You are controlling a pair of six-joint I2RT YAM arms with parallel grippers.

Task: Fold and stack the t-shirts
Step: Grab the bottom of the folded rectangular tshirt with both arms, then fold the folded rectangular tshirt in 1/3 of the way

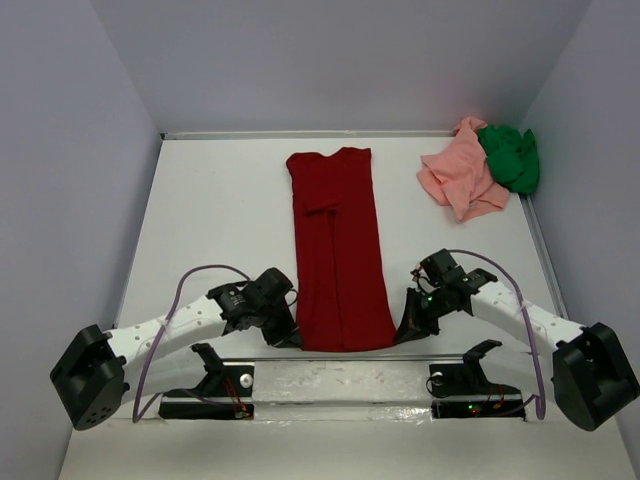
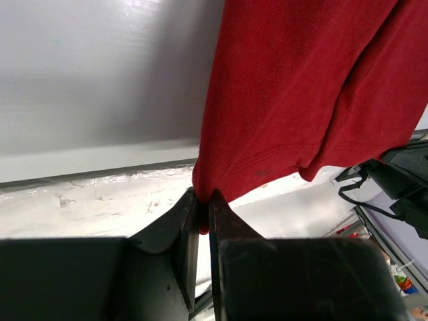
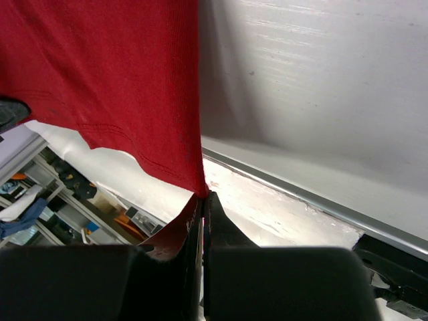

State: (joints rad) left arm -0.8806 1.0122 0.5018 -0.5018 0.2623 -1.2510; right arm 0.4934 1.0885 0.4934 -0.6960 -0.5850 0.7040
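While the left gripper (image 2: 202, 204) and right gripper (image 3: 202, 198) each pinch the dark red t-shirt (image 1: 338, 250), only hem edge sits between their tips.
Either corner could slip out mid-fold.

Left arm (image 1: 170, 325), right arm (image 1: 520, 310) low, angled inward; left fingers (image 2: 187, 231) nearly closed, right fingers (image 3: 221, 237) clamped.

White table (image 1: 220, 230) fills the middle of the top view. Plain grey walls (image 1: 350, 60) enclose three sides. Shiny taped strip (image 1: 340, 382) runs along the lower edge. Cluttered shelves (image 3: 63, 190) lower left, right wrist view.
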